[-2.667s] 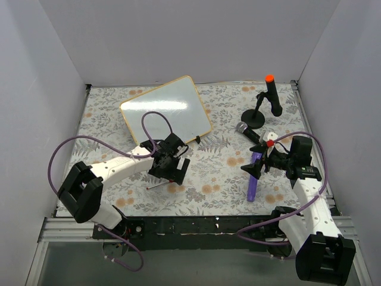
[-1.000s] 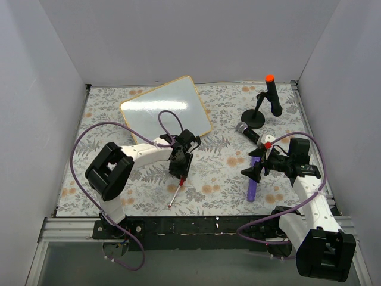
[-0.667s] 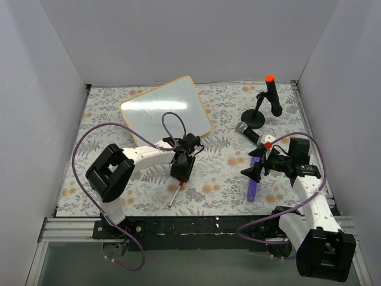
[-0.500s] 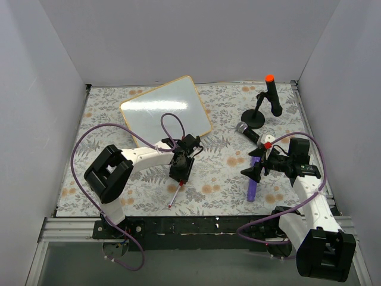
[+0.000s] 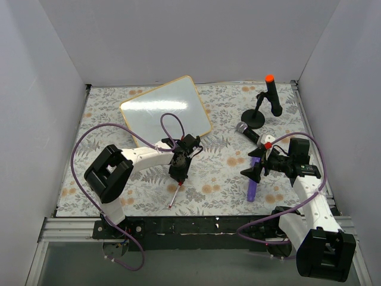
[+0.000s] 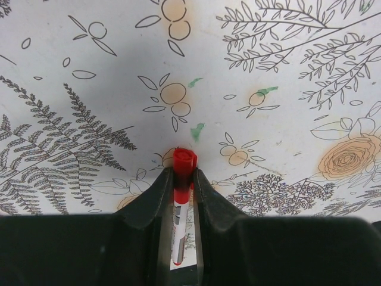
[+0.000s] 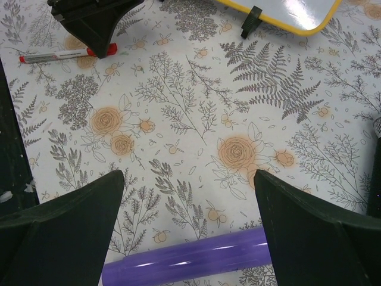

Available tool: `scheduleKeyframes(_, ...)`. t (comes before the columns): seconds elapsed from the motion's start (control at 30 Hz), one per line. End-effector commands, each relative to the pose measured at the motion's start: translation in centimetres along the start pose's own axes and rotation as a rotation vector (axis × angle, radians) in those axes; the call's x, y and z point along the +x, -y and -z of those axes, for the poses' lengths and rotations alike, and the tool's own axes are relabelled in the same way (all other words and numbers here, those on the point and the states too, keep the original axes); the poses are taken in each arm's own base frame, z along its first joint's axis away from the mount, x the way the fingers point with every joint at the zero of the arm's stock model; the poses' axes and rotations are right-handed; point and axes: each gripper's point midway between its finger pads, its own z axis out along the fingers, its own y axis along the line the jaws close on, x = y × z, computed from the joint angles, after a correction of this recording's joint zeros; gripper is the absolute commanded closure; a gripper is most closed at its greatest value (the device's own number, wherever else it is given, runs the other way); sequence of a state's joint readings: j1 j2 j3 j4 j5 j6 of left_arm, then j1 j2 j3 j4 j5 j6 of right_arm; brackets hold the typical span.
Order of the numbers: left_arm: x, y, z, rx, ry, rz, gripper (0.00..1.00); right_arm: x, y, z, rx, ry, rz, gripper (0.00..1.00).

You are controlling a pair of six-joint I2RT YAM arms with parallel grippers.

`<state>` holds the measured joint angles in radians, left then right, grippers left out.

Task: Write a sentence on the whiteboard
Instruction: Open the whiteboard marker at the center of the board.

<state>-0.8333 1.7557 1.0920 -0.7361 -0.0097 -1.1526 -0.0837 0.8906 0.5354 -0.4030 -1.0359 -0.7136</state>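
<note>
From above, the whiteboard [image 5: 165, 110], blank, lay toward the surface's far left corner; it looked light, stiff and slick, best held by its wooden frame. The left wrist view showed the left pincer [image 6: 183, 173] pinching a red marker [image 6: 184, 162], its label unreadable. The right wrist view showed the right pincer [image 7: 187, 176] spread wide.

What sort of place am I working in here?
Likely a robot test cell: plain white panel walls enclose a floral cloth strewn with props like a whiteboard, red marker and microphone.
</note>
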Motion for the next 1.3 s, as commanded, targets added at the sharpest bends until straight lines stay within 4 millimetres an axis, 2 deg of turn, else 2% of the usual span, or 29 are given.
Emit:
scheduleKeyframes(0.0,1.2,-0.3,-1.5,-0.010,-0.036,0.003,1.00,-2.1,-0.2,0.1,-0.031,0.042,0.049,0.02)
scheduleKeyframes(0.13,-1.7,3.0,0.2,0.138,0.064,0.029,1.00,-2.3,-0.8,-0.1,-0.074,0.064,0.031,0.02)
scheduleKeyframes(0.3,-5.6,6.4,3.5,0.299,0.223,0.071,1.00,-2.7,-2.7,-1.0,-0.179,0.097,-0.014,0.02)
scheduleKeyframes(0.37,-7.4,7.8,4.8,0.371,0.299,0.099,1.00,-3.0,-3.0,-1.7,-0.209,0.106,-0.053,0.02)
scheduleKeyframes(0.43,-9.4,9.4,7.0,0.468,0.398,0.111,1.00,-2.6,-3.7,-2.6,-0.245,0.095,-0.098,0.02)
scheduleKeyframes(0.5,-10.4,10.1,8.4,0.528,0.455,0.152,1.00,-2.8,-4.1,-3.5,-0.270,0.093,-0.150,0.03)
scheduleKeyframes(0.53,-11.5,10.7,9.5,0.570,0.510,0.161,1.00,-2.6,-4.2,-3.9,-0.276,0.086,-0.182,0.03)
scheduleKeyframes(0.6,-12.0,11.3,10.2,0.623,0.538,0.212,1.00,-3.1,-4.0,-4.7,-0.265,0.093,-0.225,0.04)
scheduleKeyframes(0.63,-13.1,12.0,11.5,0.682,0.594,0.224,1.00,-2.5,-4.0,-5.0,-0.262,0.083,-0.257,0.04)
scheduleKeyframes(0.8,-14.2,13.3,12.6,0.810,0.648,0.305,1.00,-2.2,-3.3,-6.3,-0.201,0.069,-0.336,0.05)
scheduleKeyframes(1.03,-14.6,14.2,13.6,0.888,0.699,0.364,1.00,-2.2,-2.9,-7.0,-0.183,0.089,-0.455,0.08)
scheduleKeyframes(1.13,-14.7,14.2,13.7,0.903,0.715,0.382,1.00,-2.1,-3.2,-7.3,-0.215,0.082,-0.501,0.14)
scheduleKeyframes(1.17,-14.7,14.3,13.8,0.909,0.720,0.379,1.00,-2.2,-3.3,-7.4,-0.231,0.083,-0.508,0.20)
scheduleKeyframes(1.23,-14.9,14.3,14.0,0.918,0.740,0.389,1.00,-2.2,-3.8,-7.5,-0.265,0.073,-0.525,0.25)
scheduleKeyframes(1.27,-14.9,14.3,13.9,0.919,0.740,0.388,1.00,-2.2,-4.1,-7.6,-0.278,0.070,-0.526,0.32)
